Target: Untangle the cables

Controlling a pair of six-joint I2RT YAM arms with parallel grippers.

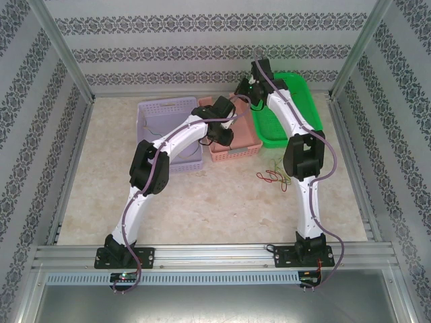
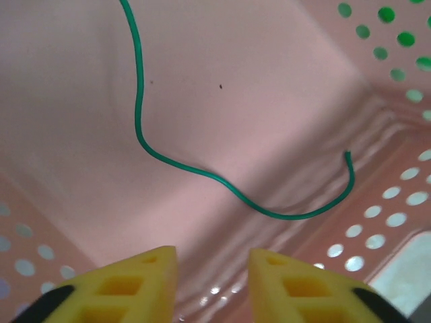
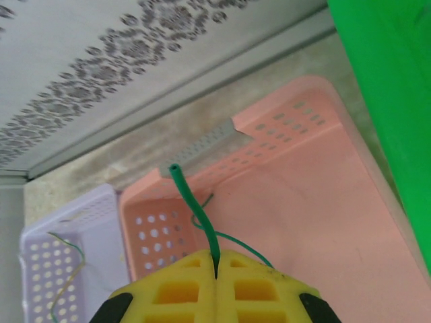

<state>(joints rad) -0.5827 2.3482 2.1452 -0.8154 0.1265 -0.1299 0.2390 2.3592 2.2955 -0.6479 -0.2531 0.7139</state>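
Beige surface (image 1: 202,208), patterned walls. Pinches green cable (image 3: 190,205) in closed right fingers (image 3: 259,282) above pink basket (image 3: 323,202), probably for sorting. Holds left fingers (image 2: 155,269) parted, empty, over green strand (image 2: 195,169) on basket floor. Leaves tangled cables (image 1: 273,176) on surface.

You are viewing a green cable (image 2: 202,171), a pink basket (image 2: 269,81), a lilac basket (image 1: 161,111) and a green basket (image 1: 306,101); fingers (image 3: 175,289) are showing yellow, walls (image 1: 202,27) are carrying grey floral bands
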